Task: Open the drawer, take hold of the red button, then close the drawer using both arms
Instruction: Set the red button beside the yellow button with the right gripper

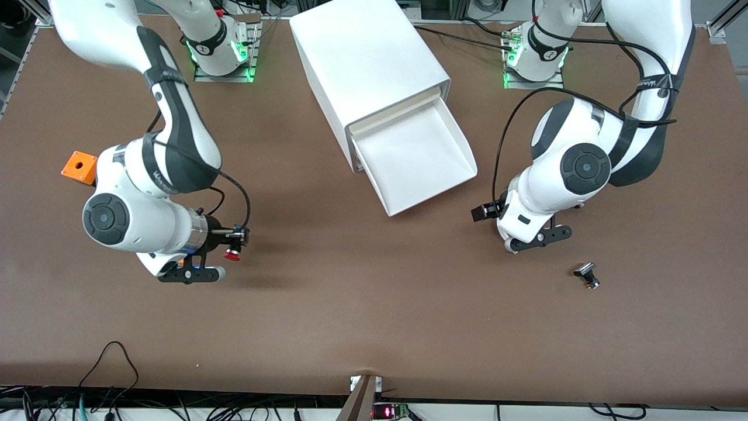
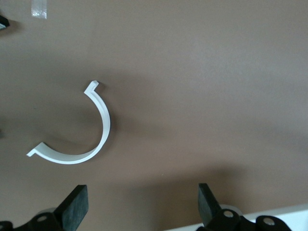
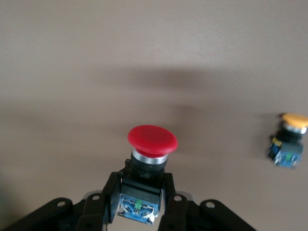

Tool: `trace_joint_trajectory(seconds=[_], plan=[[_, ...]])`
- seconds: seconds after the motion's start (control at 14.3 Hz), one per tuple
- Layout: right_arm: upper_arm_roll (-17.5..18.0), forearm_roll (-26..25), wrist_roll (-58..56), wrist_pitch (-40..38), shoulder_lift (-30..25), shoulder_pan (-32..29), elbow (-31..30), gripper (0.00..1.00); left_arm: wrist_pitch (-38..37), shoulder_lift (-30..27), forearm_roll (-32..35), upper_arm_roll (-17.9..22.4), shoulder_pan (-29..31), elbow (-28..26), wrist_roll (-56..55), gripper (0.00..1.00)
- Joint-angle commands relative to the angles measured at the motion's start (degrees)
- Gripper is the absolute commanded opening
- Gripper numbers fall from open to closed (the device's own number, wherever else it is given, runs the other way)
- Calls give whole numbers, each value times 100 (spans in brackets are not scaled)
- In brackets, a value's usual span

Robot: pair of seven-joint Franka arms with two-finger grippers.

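Your right gripper (image 1: 238, 235) is clenched on the button (image 3: 152, 144), holding it up over bare table toward the right arm's end. The fingers pinch the black body just under the red cap, with the blue end between them. That is the right place to hold it: the body is stiff, flat-sided plastic, while the domed cap looks smooth and would probably slip. The button should be light and sturdy, so a firm pinch will not hurt it.

The drawer (image 1: 418, 155) stands pulled out of the cabinet (image 1: 365, 61), and its tray looks empty. It is thin, light plastic and should slide easily; push it square on its front edge, or the cabinet may skid.

Your left gripper (image 1: 489, 211) hangs released, jaws wide, over the table near the drawer's front corner at the left arm's end, holding nothing. Its wrist view shows a curved white strip (image 2: 77, 139), possibly a clip, lying on the table.
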Motion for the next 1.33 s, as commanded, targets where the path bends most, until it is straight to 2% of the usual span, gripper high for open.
trace_joint_trajectory(seconds=[0.0,0.21,0.49,0.56,0.63,0.7,0.77,1.26], plan=[[62,108,-1110,954,-321,-402,-1211,0,579,-61,181,-17,-134,-386,-448,100],[71,134,-1692,1466,65,-658,-1310,0,783,10,181,-17,-223,-449,-695,100],[71,143,-1694,1783,408,-702,-1292,0,896,80,277,-9,-345,-449,-914,100],[79,152,-1641,1792,452,-694,-1275,4,906,98,487,-9,-372,-449,-1098,100],[79,169,-1528,1792,461,-694,-1266,40,906,106,637,-17,-415,-449,-1230,100],[79,178,-1474,1784,462,-694,-1248,81,906,106,664,-17,-425,-449,-1266,100],[79,178,-1500,1775,453,-702,-1187,99,906,106,673,-17,-425,-466,-1266,100],[53,-23,-1474,1362,40,-667,-827,99,1038,194,673,-17,-433,-475,-1266,100]])
